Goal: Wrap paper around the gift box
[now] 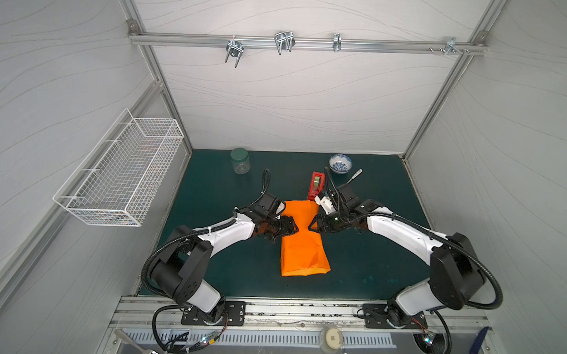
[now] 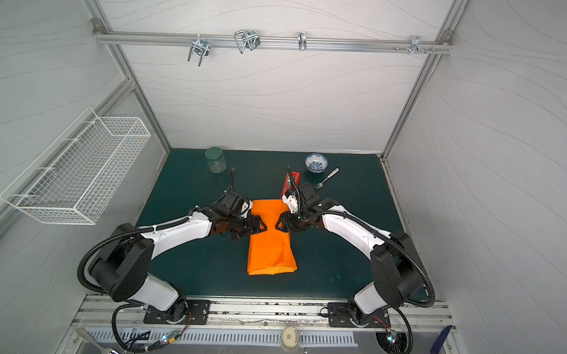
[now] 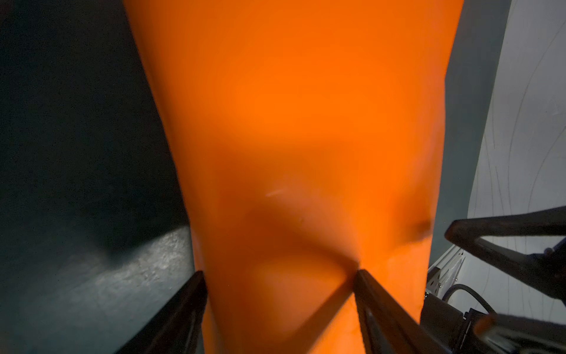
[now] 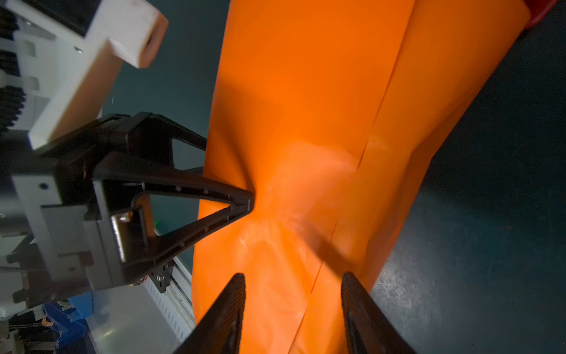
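Orange paper (image 1: 302,253), thin, light and crease-prone, lies mid table (image 1: 207,262); gift box hidden inside. Left gripper (image 1: 294,228) at its 9 o'clock, jaws wide. Right gripper (image 1: 313,225) at 3 o'clock, half-spread. Likely best hold is the loose 6 o'clock end.

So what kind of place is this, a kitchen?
Probably a robot test booth, not a kitchen: white panel walls in a metal frame, two robot arms bolted to a rail, and a green work mat.

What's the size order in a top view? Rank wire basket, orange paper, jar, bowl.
1. wire basket
2. orange paper
3. jar and bowl: they look about alike, so I won't rank them.
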Action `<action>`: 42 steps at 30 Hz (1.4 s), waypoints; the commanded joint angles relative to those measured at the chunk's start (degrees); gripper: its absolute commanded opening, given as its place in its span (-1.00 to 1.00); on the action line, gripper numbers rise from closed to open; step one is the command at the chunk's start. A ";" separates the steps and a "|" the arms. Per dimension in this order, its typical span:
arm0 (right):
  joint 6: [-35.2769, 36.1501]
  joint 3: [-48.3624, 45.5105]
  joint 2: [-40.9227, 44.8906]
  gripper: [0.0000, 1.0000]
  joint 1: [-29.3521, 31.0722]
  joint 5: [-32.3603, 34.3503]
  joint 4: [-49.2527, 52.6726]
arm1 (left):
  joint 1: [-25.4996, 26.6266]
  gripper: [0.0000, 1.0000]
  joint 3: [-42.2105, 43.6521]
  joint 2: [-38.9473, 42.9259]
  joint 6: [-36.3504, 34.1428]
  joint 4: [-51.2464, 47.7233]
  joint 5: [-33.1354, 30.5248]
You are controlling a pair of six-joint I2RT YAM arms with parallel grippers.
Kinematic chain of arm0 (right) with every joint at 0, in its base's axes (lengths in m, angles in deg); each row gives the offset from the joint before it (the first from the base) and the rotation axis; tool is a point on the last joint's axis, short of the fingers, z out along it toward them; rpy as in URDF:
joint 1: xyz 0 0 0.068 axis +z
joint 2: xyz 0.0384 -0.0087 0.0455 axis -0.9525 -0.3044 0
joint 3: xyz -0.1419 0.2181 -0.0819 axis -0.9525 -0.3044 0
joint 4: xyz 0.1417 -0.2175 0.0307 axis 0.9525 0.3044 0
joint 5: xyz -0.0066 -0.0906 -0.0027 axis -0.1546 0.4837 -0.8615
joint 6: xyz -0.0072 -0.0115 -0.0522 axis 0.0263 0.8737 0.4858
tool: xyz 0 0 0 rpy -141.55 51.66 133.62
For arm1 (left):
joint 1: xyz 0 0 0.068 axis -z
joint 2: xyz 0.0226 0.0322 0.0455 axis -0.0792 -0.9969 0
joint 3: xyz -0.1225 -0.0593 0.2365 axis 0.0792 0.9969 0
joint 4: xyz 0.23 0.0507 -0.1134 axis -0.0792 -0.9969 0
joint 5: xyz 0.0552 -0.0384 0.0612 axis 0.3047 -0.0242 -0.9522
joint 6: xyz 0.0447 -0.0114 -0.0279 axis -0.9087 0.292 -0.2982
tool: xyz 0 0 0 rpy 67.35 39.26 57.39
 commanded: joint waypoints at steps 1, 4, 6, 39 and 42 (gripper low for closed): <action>-0.40 0.68 -1.82 0.04 0.34 -2.69 -0.65 | 0.01 0.52 0.94 -2.01 -0.86 -1.62 -2.80; -1.19 0.55 -2.89 0.02 0.05 -3.91 -1.68 | 0.02 0.52 1.05 -1.86 -0.84 -1.63 -2.80; -1.97 0.16 -3.47 0.01 -0.35 -4.95 -2.69 | 0.00 0.52 1.05 -1.79 -0.87 -1.65 -2.80; -11.74 -13.55 10.20 0.04 -6.33 -17.62 -1.42 | -0.05 0.51 1.67 -1.87 0.23 0.10 -1.31; -13.97 -15.06 10.62 0.04 -4.94 -18.79 -3.78 | -0.04 0.51 1.88 -1.49 0.04 -0.18 -1.71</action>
